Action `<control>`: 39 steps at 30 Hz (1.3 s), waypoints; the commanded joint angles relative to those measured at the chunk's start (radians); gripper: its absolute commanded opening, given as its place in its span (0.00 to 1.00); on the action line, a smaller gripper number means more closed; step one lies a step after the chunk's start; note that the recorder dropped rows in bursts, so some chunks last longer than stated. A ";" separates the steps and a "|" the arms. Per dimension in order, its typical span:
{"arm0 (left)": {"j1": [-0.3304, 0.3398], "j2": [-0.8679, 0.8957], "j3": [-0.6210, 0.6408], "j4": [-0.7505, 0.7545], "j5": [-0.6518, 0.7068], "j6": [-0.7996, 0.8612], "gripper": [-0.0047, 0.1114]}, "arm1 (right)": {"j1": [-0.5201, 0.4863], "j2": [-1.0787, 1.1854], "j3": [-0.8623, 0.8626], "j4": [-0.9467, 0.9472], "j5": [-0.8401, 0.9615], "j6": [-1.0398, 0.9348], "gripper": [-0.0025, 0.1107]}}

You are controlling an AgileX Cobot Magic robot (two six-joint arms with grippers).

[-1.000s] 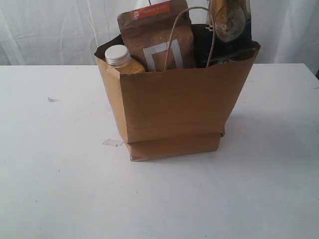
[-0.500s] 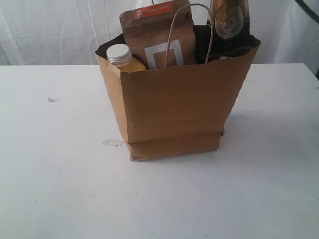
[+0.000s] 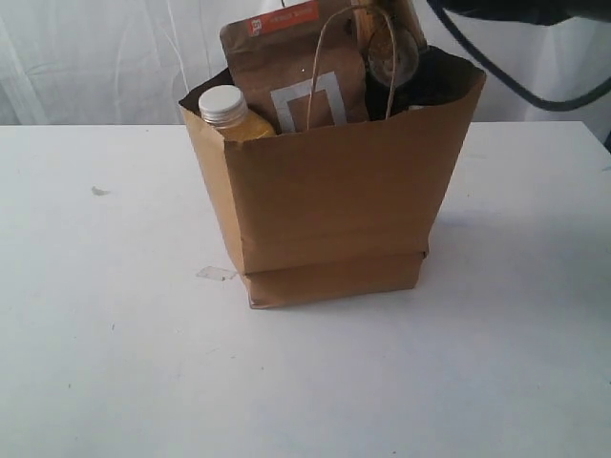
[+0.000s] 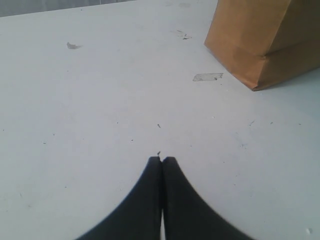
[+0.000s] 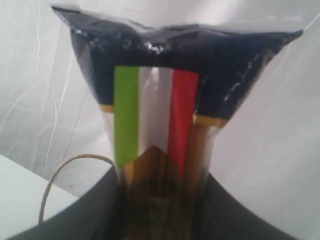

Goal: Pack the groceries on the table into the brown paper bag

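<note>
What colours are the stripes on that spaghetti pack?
Green, white and red stripes on the dark-blue spaghetti pack, clearest in the right wrist view.

White cloth backdrop (image 3: 86,57) hangs directly behind the table (image 3: 115,382). It is creased in vertical folds and brightly lit. Table: flat white top, matte surface, diffuse and even light. Marks on the table: one grey scuff (image 3: 99,191) toward its far left side, and one clear tape scrap (image 3: 216,274) nearer its middle.
</note>
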 commanded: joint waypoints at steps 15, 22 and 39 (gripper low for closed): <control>0.004 -0.005 0.003 -0.006 -0.001 -0.008 0.04 | -0.003 0.042 0.104 0.001 -0.119 0.160 0.02; 0.004 -0.005 0.003 -0.006 -0.001 -0.008 0.04 | -0.003 -0.015 0.100 0.013 -0.165 0.147 0.02; 0.004 -0.005 0.003 -0.006 -0.001 -0.008 0.04 | -0.003 0.022 0.111 0.146 -0.050 0.059 0.02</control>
